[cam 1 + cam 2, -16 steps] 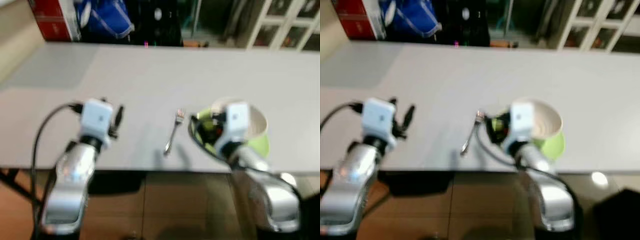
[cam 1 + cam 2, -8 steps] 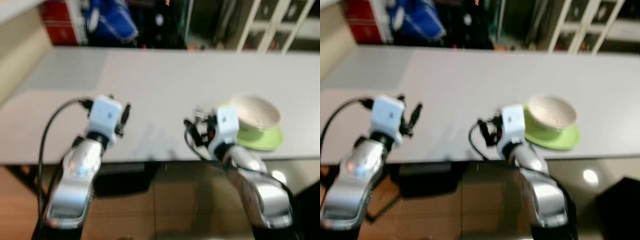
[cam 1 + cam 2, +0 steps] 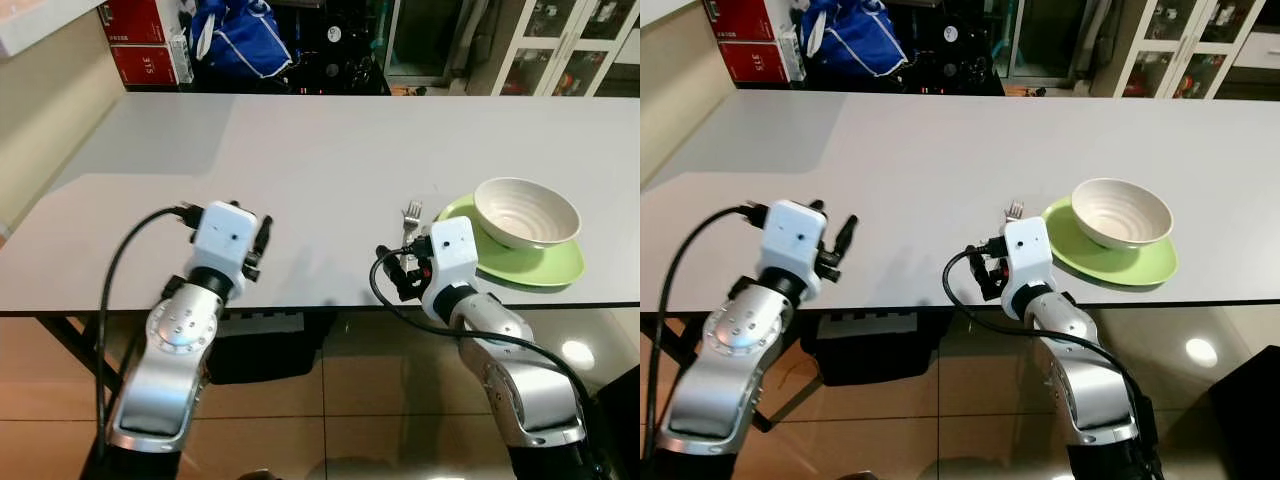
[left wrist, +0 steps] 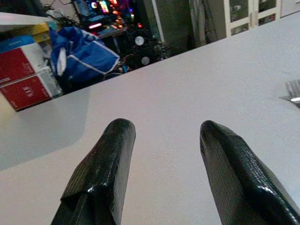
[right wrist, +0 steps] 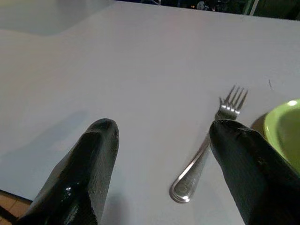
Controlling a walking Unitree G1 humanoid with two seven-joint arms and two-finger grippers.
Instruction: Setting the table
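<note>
Here's the long grey bench (image 3: 330, 150), and at its near right sits a green plate (image 3: 545, 268) with a white ribbed bowl (image 3: 526, 211) resting on it. Just left of the plate lies the fork (image 5: 208, 146) — flat on the bench, tines pointing to the far side, handle toward the near edge, close beside the plate's rim but not touching it.

The right gripper (image 5: 161, 129) hovers low at the near edge, fingers spread wide and holding nothing; in its wrist view the fork's handle end lies between the two black fingers, nearer the one on the plate's side. The left gripper (image 4: 161, 131) is well off to the left, also at the near edge, fingers wide apart over bare bench and empty (a sliver of the fork's tines glints at the edge of its wrist view).

Beyond the far edge — red boxes (image 3: 145, 45) and a blue bag (image 3: 240, 40) at the left, white glass-fronted cabinets (image 3: 570, 45) at the right.
</note>
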